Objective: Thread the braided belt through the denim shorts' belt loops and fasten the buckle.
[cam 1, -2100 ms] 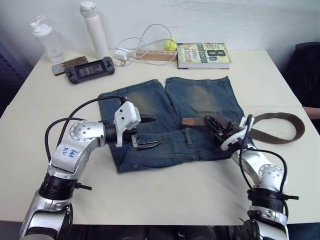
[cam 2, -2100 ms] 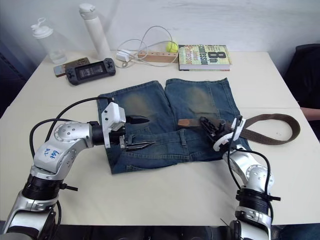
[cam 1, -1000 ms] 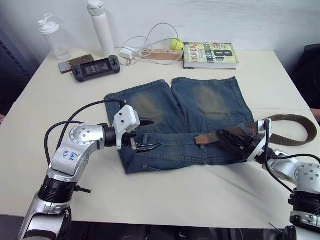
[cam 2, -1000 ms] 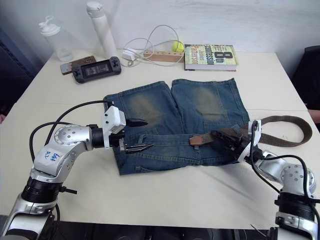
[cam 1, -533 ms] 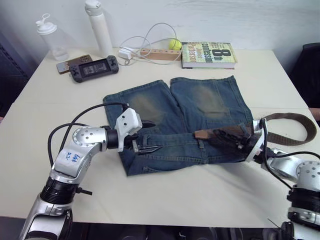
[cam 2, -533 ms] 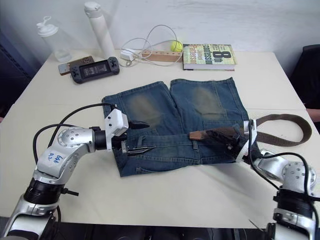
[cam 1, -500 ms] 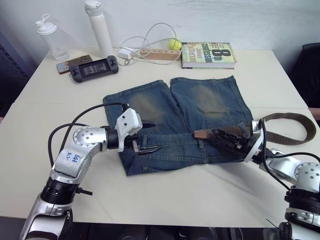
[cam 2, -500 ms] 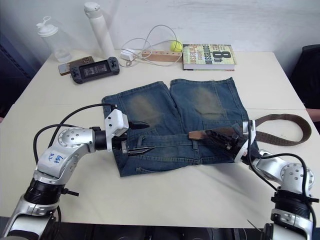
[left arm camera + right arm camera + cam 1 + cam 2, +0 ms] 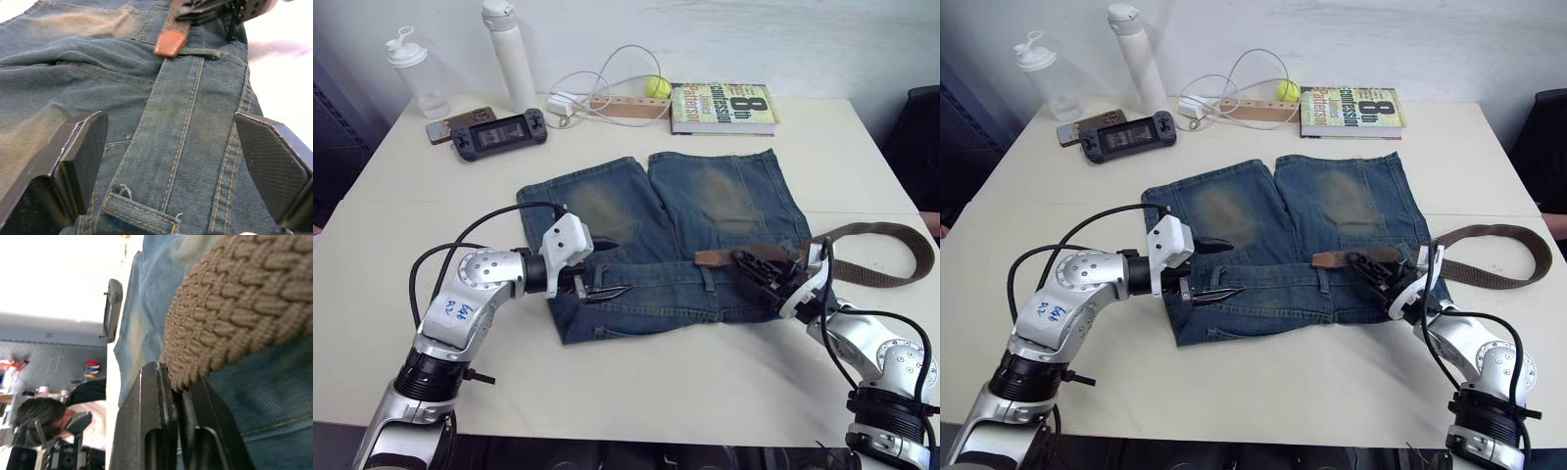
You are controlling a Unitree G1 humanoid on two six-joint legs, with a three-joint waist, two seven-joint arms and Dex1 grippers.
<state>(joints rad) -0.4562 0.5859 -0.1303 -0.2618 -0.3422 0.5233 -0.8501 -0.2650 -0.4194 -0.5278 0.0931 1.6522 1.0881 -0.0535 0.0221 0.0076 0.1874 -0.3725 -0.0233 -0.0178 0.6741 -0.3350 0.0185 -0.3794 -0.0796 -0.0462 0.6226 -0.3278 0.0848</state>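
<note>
Your right claw grips the braided belt at the shorts' waistband; your left claw is spread open over the denim.

Your right claw (image 9: 766, 271) is clamped on the braided belt (image 9: 876, 257), whose tan tip (image 9: 709, 258) lies on the waistband of the denim shorts (image 9: 705, 201), beside a belt loop (image 9: 198, 52). The rest of the belt curves off onto the worktop (image 9: 862, 157) at the robot's right. Your left claw (image 9: 603, 277), fingers (image 9: 80, 147) wide apart, sits over the waistband's left end.
</note>
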